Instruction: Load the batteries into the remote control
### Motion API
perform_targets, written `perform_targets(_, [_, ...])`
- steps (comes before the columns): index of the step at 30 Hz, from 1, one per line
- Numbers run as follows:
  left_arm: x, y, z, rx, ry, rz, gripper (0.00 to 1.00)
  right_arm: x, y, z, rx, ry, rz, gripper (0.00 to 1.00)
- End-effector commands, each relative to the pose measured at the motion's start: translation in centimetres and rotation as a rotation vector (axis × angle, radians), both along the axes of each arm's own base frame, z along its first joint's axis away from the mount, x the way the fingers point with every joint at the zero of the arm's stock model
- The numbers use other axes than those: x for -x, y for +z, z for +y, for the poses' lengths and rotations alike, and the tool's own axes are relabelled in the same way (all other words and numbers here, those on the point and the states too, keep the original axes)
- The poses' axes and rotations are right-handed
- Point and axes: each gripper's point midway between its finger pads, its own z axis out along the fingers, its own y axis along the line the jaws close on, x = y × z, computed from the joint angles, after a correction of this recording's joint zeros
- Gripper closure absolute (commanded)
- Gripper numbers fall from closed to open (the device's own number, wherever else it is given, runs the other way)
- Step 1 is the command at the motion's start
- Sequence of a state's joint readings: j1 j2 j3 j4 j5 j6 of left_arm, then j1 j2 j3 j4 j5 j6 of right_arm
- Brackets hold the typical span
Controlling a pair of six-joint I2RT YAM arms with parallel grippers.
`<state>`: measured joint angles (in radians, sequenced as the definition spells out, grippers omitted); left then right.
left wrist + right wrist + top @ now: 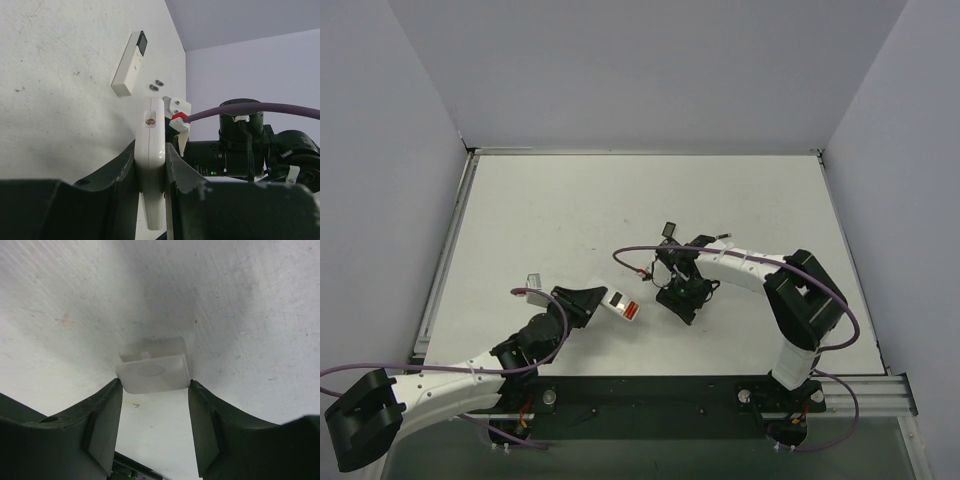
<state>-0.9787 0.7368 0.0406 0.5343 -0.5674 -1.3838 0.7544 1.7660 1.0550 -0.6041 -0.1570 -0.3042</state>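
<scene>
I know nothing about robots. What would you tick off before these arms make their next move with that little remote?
1. Remote control secured: ok, clamped edge-on in the left gripper.
2. Batteries located: ok, two lie loose on the table beside the longer remote.
3. Right gripper free for a battery: not ok, a small white cover piece sits between its fingertips.
4. Firm hold on that piece: cannot tell.
5. Remote's battery compartment open and reachable: cannot tell.
</scene>
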Motion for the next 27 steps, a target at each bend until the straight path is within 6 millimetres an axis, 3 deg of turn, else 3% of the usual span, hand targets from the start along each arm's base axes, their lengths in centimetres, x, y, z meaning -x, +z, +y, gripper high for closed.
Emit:
perform_targets(1, [1.0, -4.4, 2.0, 0.001, 0.025, 0.058, 1.00, 0.7, 2.8, 1.8, -0.130, -0.078, -0.031, 0.90])
perform_targets(6, [0.9, -4.4, 2.1, 0.035, 0.039, 0.067, 1.00, 0.3, 6.3, 3.9, -0.265, -0.173, -0.083, 0.96])
perform_targets(10, [0.9, -4.1, 2.3, 0.092, 0.051, 0.074, 1.00, 0.5, 10.7, 6.3, -0.391, -0.218, -0.130, 0.96])
perform_targets(17, [0.5, -1.7, 2.1, 0.174, 0.063, 0.027, 1.00, 1.2, 17.4, 8.6, -0.434, -0.217, -0.151, 0.96])
perform_targets(19, [0.3, -0.8, 2.0, 0.201, 0.069, 0.008, 1.00, 1.7, 17.8, 8.4, -0.397, -0.224, -0.124, 0.95])
perform_targets(20, [0.2, -0.5, 2.0, 0.209, 0.070, 0.003, 1.00, 1.5, 19.1, 8.9, -0.420, -0.223, -0.135, 0.95])
perform_targets(23, [0.0, 0.5, 1.8, 0.232, 0.070, -0.012, 1.00, 2.0, 20.5, 9.7, -0.428, -0.221, -0.111, 0.95])
perform_targets(27, [-0.1, 1.5, 1.5, 0.272, 0.066, -0.025, 1.00, 2.8, 20.7, 10.3, -0.378, -0.193, -0.071, 0.94])
